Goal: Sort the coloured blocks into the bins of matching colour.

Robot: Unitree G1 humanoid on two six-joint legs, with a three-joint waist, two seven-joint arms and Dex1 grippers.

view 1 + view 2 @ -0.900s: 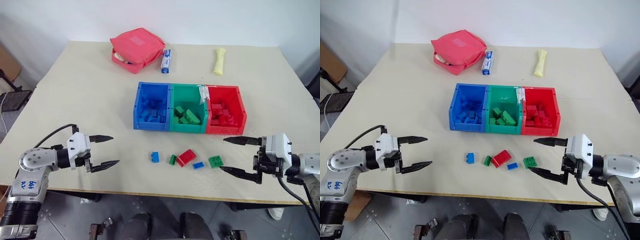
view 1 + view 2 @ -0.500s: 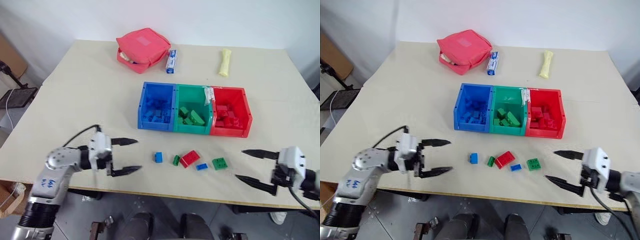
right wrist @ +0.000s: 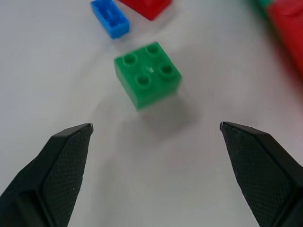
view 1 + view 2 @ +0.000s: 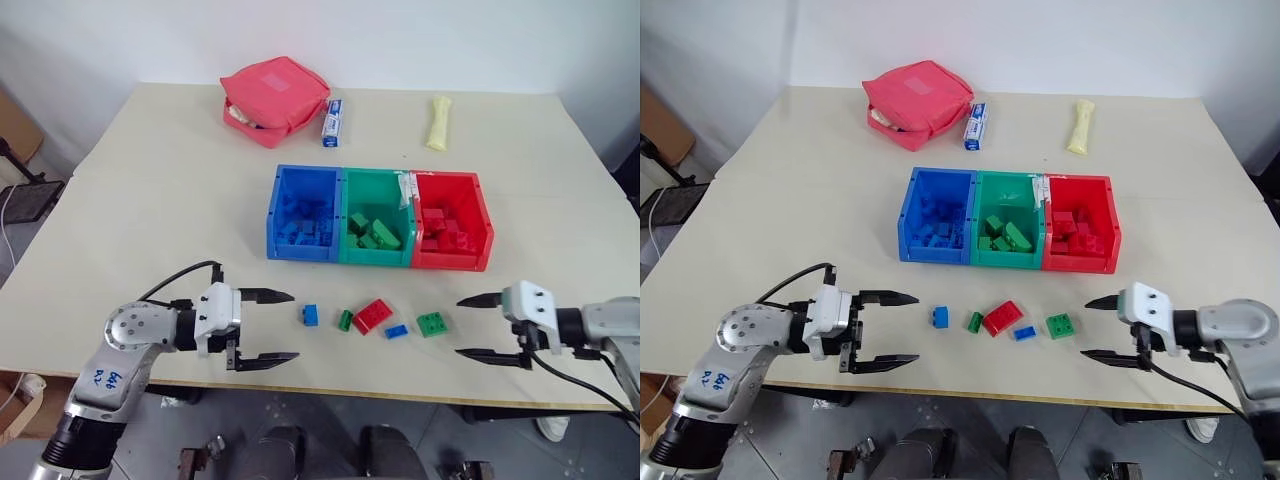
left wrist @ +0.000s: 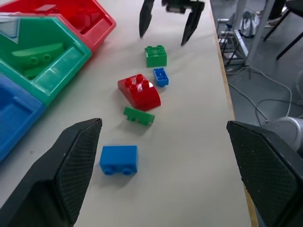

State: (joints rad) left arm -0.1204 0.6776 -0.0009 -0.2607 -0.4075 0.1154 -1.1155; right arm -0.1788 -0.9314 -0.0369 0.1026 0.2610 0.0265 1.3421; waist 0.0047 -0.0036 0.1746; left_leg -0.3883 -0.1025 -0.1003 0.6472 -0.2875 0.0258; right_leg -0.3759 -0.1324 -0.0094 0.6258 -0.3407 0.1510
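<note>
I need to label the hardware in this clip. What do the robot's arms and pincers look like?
Both arms are silver-grey metal with black cables. Each ends in a white wrist block carrying a pincer, left pincer and right pincer, of two black pointed fingers with textured pads. Blue handwriting marks the left arm.

Five loose blocks (image 4: 374,320) on the table (image 4: 150,200); three joined bins (image 4: 378,218).

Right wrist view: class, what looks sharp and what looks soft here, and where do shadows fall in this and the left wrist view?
Right wrist view: the green block is fairly sharp, with a soft shadow on the table beside it; the near black fingers are crisp. Left wrist view: the blue block is crisp with a faint shadow; the fingers are sharp.
</note>
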